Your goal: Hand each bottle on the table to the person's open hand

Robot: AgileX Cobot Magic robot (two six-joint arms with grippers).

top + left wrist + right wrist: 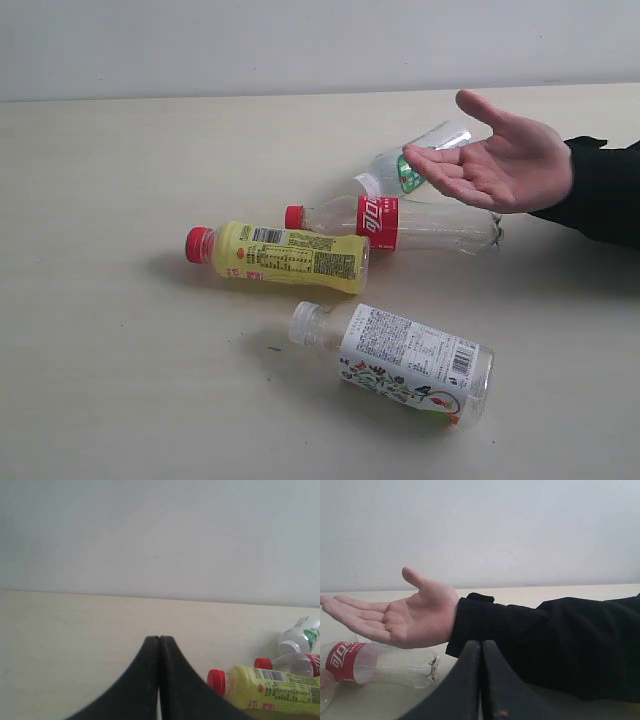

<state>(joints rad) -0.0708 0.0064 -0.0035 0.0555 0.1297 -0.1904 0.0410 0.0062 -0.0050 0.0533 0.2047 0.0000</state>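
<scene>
All four bottles lie on their sides on the table (110, 360). The yellow bottle with a red cap (285, 256) is in the middle, the clear red-label bottle (395, 223) just behind it, the green-label bottle (410, 165) behind that, partly hidden by the person's open hand (500, 160). The floral-label bottle (405, 362) lies nearest the front. The hand hovers palm up at the right, black sleeve behind it. Neither gripper shows in the exterior view. My left gripper (159, 638) is shut and empty, left of the yellow bottle (272, 690). My right gripper (481, 642) is shut and empty, before the sleeve (545, 640).
A pale wall (300, 45) rises behind the table's far edge. The person's forearm (605, 190) reaches in from the right side over the tabletop.
</scene>
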